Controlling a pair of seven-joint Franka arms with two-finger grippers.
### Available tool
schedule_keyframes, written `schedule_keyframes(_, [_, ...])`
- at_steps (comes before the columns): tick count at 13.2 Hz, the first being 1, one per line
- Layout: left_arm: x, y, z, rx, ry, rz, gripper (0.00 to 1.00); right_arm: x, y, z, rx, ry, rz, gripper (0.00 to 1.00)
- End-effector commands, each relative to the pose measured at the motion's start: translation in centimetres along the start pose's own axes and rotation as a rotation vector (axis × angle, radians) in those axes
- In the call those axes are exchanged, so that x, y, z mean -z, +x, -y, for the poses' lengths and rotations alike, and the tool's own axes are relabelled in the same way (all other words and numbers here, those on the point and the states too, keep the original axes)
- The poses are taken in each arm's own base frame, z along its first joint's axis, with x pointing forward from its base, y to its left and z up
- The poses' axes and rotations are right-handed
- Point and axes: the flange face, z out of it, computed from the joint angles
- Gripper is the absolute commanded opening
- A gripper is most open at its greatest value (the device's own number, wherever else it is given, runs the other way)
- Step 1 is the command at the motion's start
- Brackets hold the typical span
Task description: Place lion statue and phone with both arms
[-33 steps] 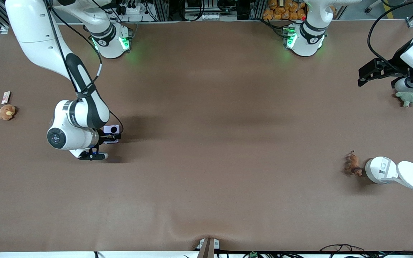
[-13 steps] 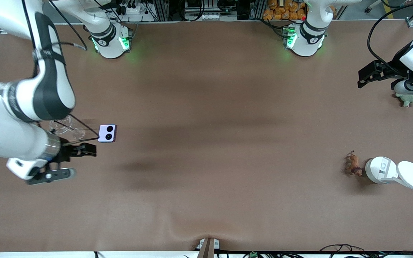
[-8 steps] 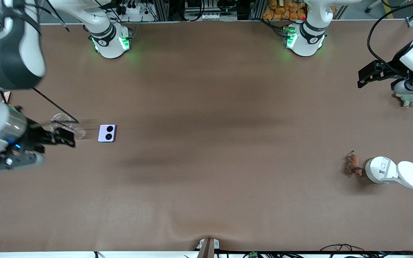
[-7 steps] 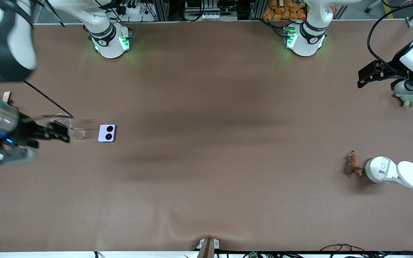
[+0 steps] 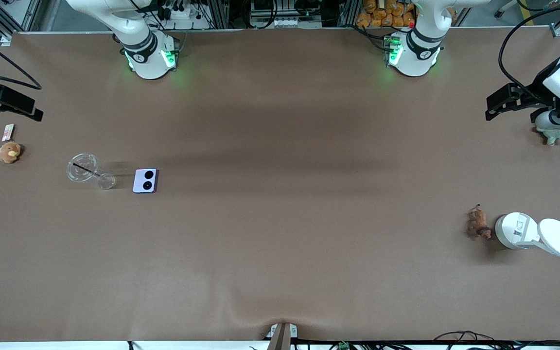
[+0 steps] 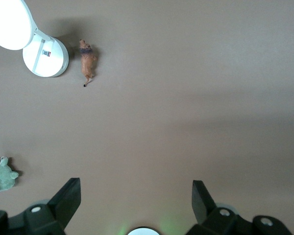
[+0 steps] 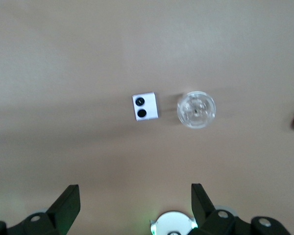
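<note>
We are seeing the lion statue point(image 5: 477, 223) lying on the counter point(image 5: 280, 253) just beside the open round white container point(image 5: 516, 231), toward the left arm's end. Farther from the camera, the phone point(image 5: 145, 181) is resting flat beside a clear glass point(image 5: 85, 170), toward the right arm's end. Both look placed, so we are judging the task near finished, with only parking the arms ahead. The left gripper point(image 5: 501, 101) is hanging with fingers apart near a green plush point(image 5: 553, 134); the right gripper point(image 5: 10, 103) is standing spread wide and empty. We are reading no writing.
</note>
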Motion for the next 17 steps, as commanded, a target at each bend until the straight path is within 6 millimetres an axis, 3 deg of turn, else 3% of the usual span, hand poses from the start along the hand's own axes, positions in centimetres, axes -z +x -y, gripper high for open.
schedule_keyframes(1, [0.4,0.1,0.1,0.000,0.002,0.006,1.00,-2.1,-3.1,-1.4,-0.028,0.025,-0.013,1.00])
schedule_keyframes(3, [0.3,0.1,0.2,0.002,0.002,0.007,1.00,-3.4,-4.2,-1.7,-0.029,0.022,-0.014,1.00])
schedule_keyframes(5, [0.4,0.1,0.1,0.000,0.002,0.004,1.00,-3.8,-3.8,-2.5,-0.050,0.016,-0.015,1.00])
schedule_keyframes(9, [0.3,0.2,0.1,0.000,0.002,0.006,1.00,-1.6,-2.4,-1.0,-0.021,-0.059,-0.100,1.00])
schedule_keyframes(11, [0.0,0.4,0.1,0.000,0.001,0.009,1.00,-1.3,-1.0,-1.2,-0.028,-0.073,-0.104,1.00])
schedule_keyframes(17, [0.0,0.4,0.1,0.000,0.001,0.009,1.00,-1.4,-1.0,-1.5,-0.035,-0.070,-0.103,1.00])
